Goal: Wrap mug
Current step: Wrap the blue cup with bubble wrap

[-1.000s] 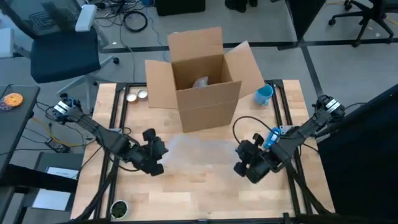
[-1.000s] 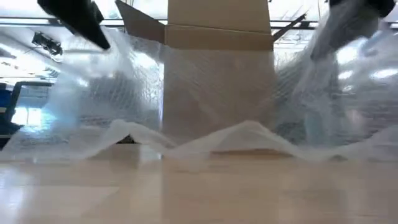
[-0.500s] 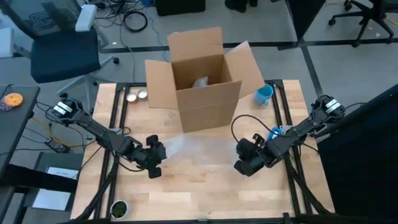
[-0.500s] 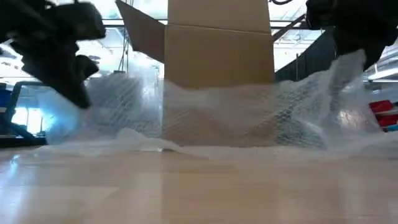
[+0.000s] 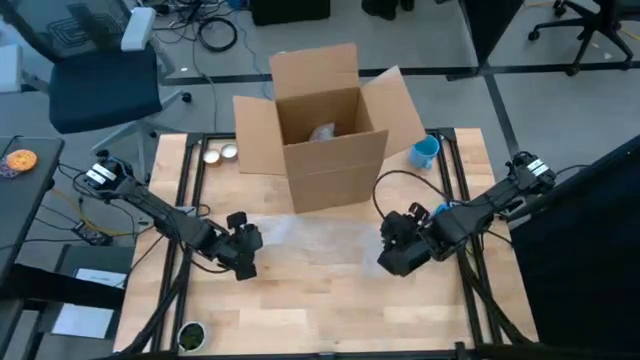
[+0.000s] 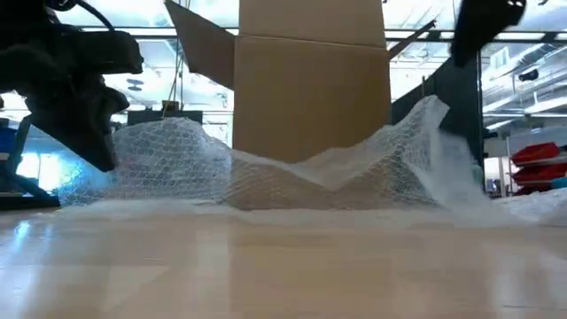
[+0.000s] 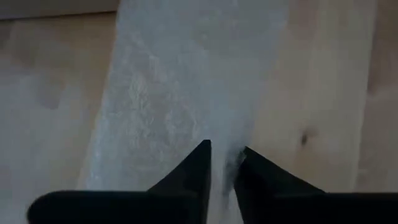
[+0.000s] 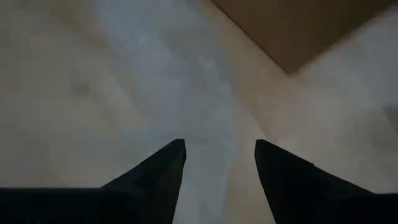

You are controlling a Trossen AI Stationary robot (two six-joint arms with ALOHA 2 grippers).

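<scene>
Standing well apart from the work, the blue mug (image 5: 425, 152) sits upright at the table's far right edge, just beside the open cardboard box (image 5: 325, 125), and nothing yet covers it; the bubble wrap (image 5: 320, 238) meant for it lies spread on the table (image 5: 330, 310) in front of the box, rumpled into two humps in the low view (image 6: 292, 173); the left gripper (image 5: 243, 252) is down at the sheet's left end, and its wrist view shows the jaws nearly closed with a fold of the wrap pinched between them (image 7: 221, 168); the right gripper (image 5: 398, 252) hangs over the sheet's right end with its jaws apart and nothing between them, the wrap lying loose beneath; a few small round things (image 5: 220, 153) rest on the table left of the box; by my reading the task is at its start: the sheet is laid out, but the mug has yet to be fetched, set on it and rolled up.
</scene>
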